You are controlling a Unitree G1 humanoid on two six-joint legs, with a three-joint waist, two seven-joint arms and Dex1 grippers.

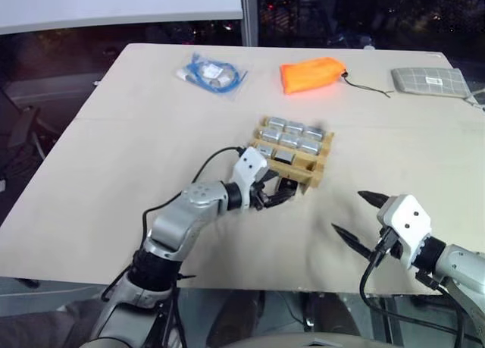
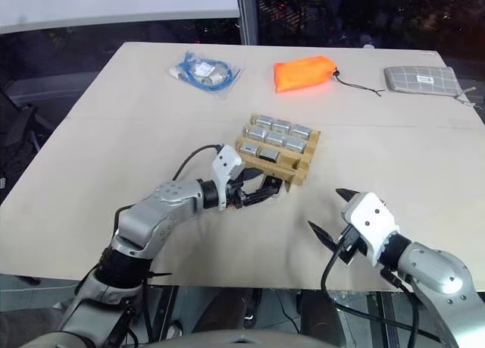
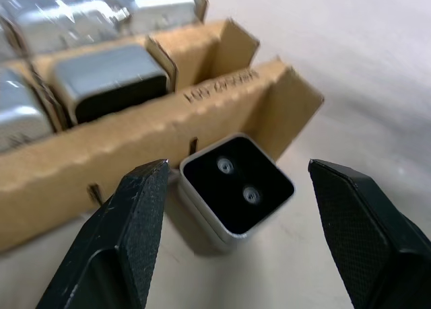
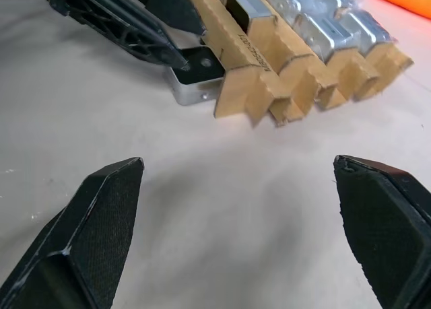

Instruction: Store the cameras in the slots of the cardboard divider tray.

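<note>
Desk (image 1: 114, 174): pale, wide. Cardboard divider tray (image 1: 309, 168) sits mid-desk, most slots filled w/ silver cameras (image 1: 289, 139). Far side, left to right: blue cable bag (image 1: 212, 73), orange pouch (image 1: 312, 74), grey gridded pouch (image 1: 430, 81).

Left gripper (image 3: 236, 208) at tray's near-left corner, fingers (image 3: 131, 228) apart, straddling a loose camera (image 3: 237, 185) that stands on the desk just beside the tray wall, black face up; no contact visible.

Right gripper (image 1: 358, 213) near-right, well apart from tray, fingers (image 4: 94, 215) spread wide, nothing between them.
</note>
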